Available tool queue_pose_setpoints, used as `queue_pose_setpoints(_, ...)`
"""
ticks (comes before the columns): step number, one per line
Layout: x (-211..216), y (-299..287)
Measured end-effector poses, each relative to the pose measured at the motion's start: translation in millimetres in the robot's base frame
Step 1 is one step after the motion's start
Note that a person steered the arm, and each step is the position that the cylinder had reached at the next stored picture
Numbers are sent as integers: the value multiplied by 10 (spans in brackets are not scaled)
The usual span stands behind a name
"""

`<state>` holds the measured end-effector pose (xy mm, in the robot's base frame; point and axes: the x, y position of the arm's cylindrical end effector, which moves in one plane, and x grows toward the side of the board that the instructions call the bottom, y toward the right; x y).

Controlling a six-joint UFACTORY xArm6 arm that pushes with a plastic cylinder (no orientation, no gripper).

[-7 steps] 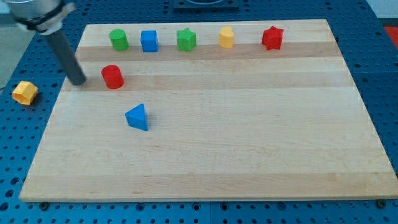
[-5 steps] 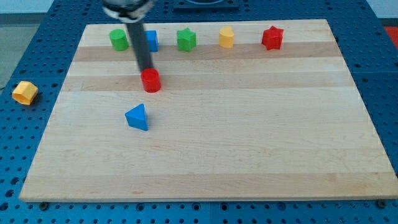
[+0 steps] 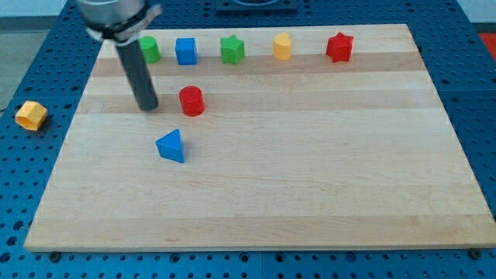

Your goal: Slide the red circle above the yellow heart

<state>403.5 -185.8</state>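
The red circle (image 3: 191, 101) stands on the wooden board (image 3: 310, 170), left of centre in the upper half. My tip (image 3: 149, 107) rests on the board just left of it, a small gap apart, not touching. One yellow block (image 3: 282, 46) sits in the top row, up and to the right of the red circle. Another yellow block (image 3: 31, 115) lies off the board on the blue surface at the view's left. I cannot tell which of them is the heart.
The top row holds a green block (image 3: 149, 49) partly behind the rod, a blue square (image 3: 185, 51), a green star (image 3: 232, 49) and a red star (image 3: 339, 47). A blue triangle (image 3: 171, 146) lies below the red circle.
The red circle has slid right by about a block and a half. My tip went from its left to just above it, and now stands back at its left.
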Motion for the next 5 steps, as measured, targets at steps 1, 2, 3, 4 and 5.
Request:
queue_pose_setpoints(1, -158, 908)
queue_pose_setpoints(2, -455, 1917)
queue_pose_setpoints(3, -553, 2483)
queue_pose_setpoints(4, -635, 2686)
queue_pose_setpoints(5, -260, 2675)
